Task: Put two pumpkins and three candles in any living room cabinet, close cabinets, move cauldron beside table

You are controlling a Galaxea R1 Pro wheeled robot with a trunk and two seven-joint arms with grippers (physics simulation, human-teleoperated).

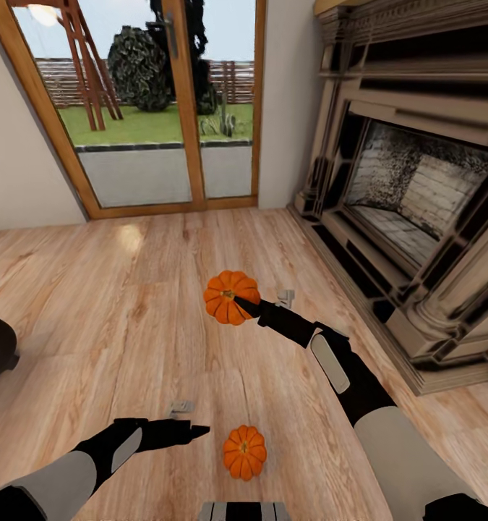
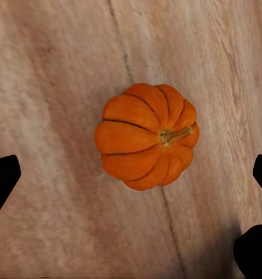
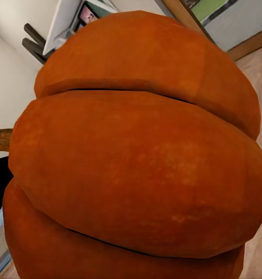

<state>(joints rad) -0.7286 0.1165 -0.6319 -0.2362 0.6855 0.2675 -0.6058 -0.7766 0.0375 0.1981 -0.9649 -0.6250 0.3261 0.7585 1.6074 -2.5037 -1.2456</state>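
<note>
An orange pumpkin point(image 2: 146, 137) lies on the wood floor point(image 2: 55, 81) between the gripper's point(image 2: 131, 180) spread fingertips point(image 2: 3, 177).

I see the dark fireplace point(image 1: 410, 210) at right, glass doors point(image 1: 157, 101) ahead, pale wood floor point(image 1: 128, 311) below.

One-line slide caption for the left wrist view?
Left claw open above a pumpkin lying on the wood floor.

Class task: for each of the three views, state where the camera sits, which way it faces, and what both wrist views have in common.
Head view: on the head, down over the floor, both arms, fireplace.
Left wrist view: above the floor pumpkin, left hand open.
Right wrist view: against the held pumpkin.
Shared: both wrist views face a pumpkin.
</note>
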